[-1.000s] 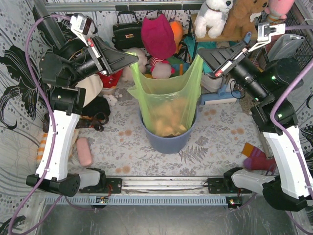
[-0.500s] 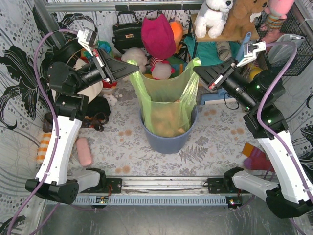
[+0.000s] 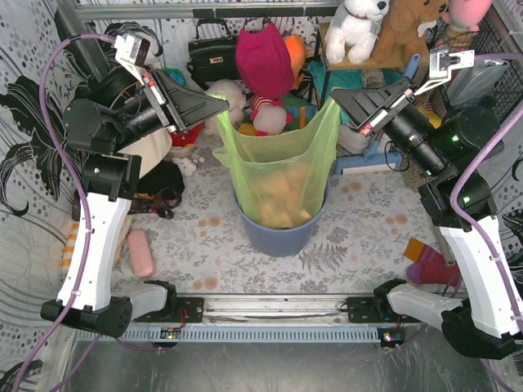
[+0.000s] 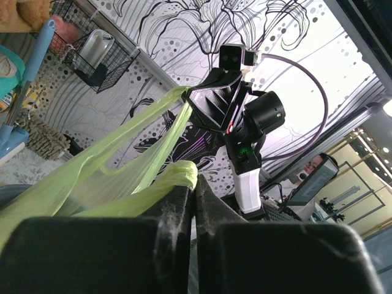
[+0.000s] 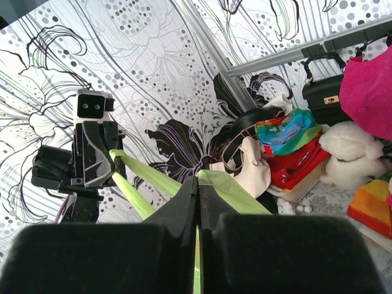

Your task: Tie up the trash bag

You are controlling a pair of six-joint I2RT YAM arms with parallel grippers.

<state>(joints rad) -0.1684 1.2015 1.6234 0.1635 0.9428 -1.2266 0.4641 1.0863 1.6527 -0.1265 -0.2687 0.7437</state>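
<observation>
Left gripper [image 3: 222,101]: fingers pressed together on one bunched handle of the trash bag [image 3: 282,155]. My left wrist view shows pale green film pinched at their tips. Right gripper [image 3: 335,96]: likewise closed tight on the other handle, with a green strip running down between its fingers. Both are held high, facing each other and well apart, with the bag mouth stretched open between them.

Near edge of the tabletop [image 3: 359,237]: a pink oblong item [image 3: 140,252] lies flat near my left arm. A red-and-orange bundle [image 3: 427,265] lies near my right arm.

Middle: a blue-grey round bin [image 3: 282,238] stands upright on the floral-printed tabletop. The trash bag sits inside it, lower part within the bin, upper part rising above the rim to my grippers. Crumpled brown paper [image 3: 282,200] shows through the film, low in the bag.

Behind: soft toys and bags cluttered against the back. A black handbag [image 3: 214,53] sits at back left, with a magenta fabric item [image 3: 264,59] just beside it. A white plush [image 3: 357,28] and a brown plush [image 3: 409,28] sit side by side at back right.
</observation>
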